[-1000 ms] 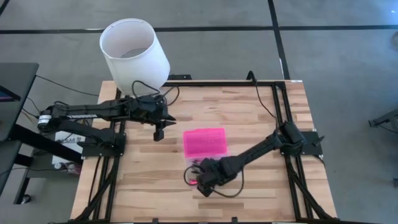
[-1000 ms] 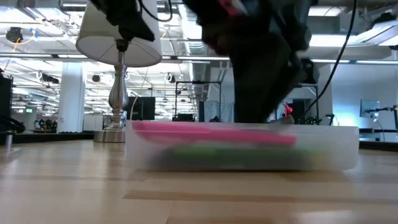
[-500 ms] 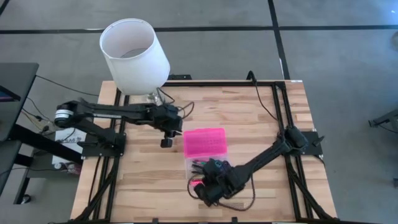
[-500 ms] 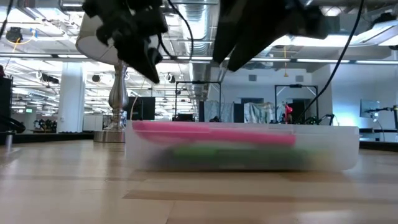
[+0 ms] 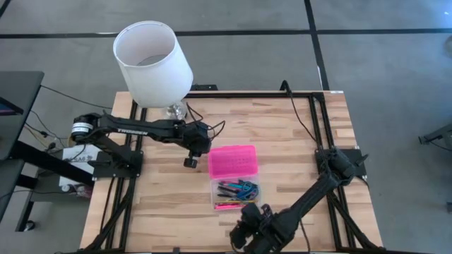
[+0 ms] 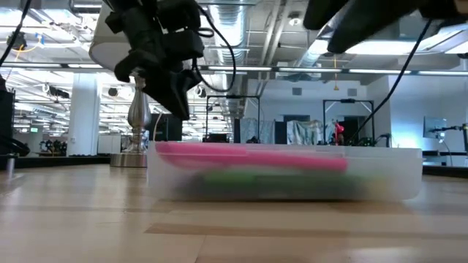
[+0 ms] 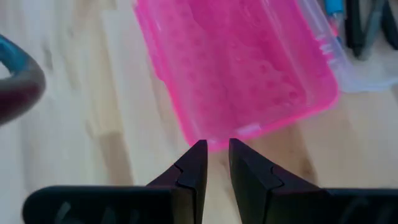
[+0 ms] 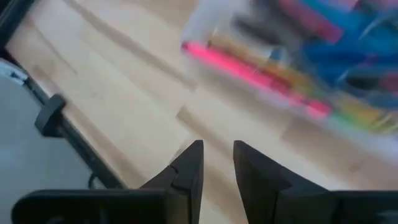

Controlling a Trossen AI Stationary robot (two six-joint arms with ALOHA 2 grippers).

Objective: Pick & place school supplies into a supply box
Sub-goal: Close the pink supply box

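Right gripper (image 5: 247, 236): sitting at the near edge of the bench, a little right of centre, fingers nearly closed with only a slim gap and grasping nothing.

Supply box (image 5: 234, 178): one, lying at the bench centre. Its clear base (image 5: 236, 192) is facing the near edge and its pink lid (image 5: 232, 161) is lying open flat toward the far edge.

School supplies (image 5: 235, 190): lying bundled in the clear base; at least five or six pieces are showing in pink, blue, green and dark tones, but the exact count cannot be told. None are showing loose on the wood.

Left gripper (image 5: 190, 161): one, hanging just beside the lid's left edge, fingers nearly together and empty.

Lamp (image 5: 152, 62): one, standing at the far left corner.

Step in hand, as judged: closing the lid. The left gripper should be catching the lid's free edge and swinging it over the base without shoving the box.
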